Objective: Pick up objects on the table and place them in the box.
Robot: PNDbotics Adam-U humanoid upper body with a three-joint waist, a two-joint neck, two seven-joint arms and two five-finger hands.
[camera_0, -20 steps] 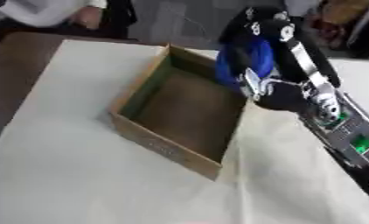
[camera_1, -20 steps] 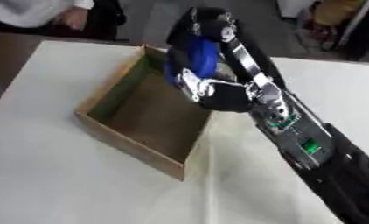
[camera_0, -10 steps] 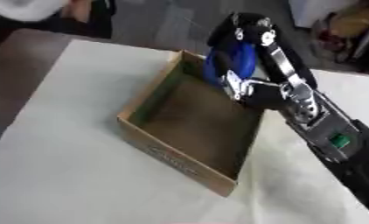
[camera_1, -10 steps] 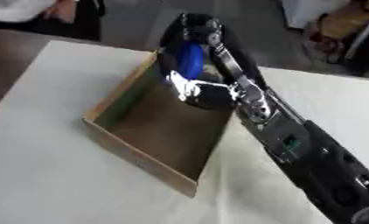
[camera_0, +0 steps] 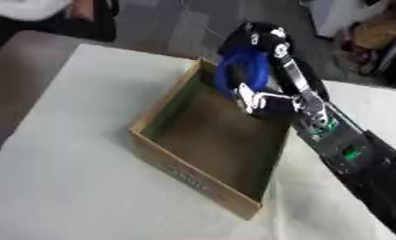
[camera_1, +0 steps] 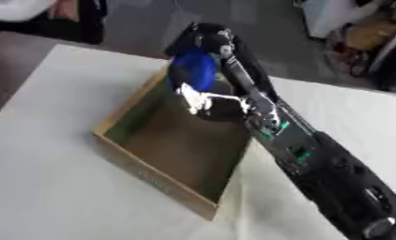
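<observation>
My right hand (camera_0: 263, 44) reaches in from the lower right and hangs over the far end of the open cardboard box (camera_0: 164, 165). Its fingers are curled round a blue object (camera_0: 240, 71), which sits above the box's far inner corner. The box stands askew on the white table (camera_0: 62, 187), and its brown floor shows nothing inside. My left hand is out of both views.
My black forearm (camera_1: 316, 159) crosses the box's right wall and the table's right part. A person stands beyond the table's far left edge. Dark floor and clutter lie past the far edge at the upper right.
My right hand has carried the blue object leftward, further over the box's far end. The camera has shifted too, so the whole scene sits differently.
</observation>
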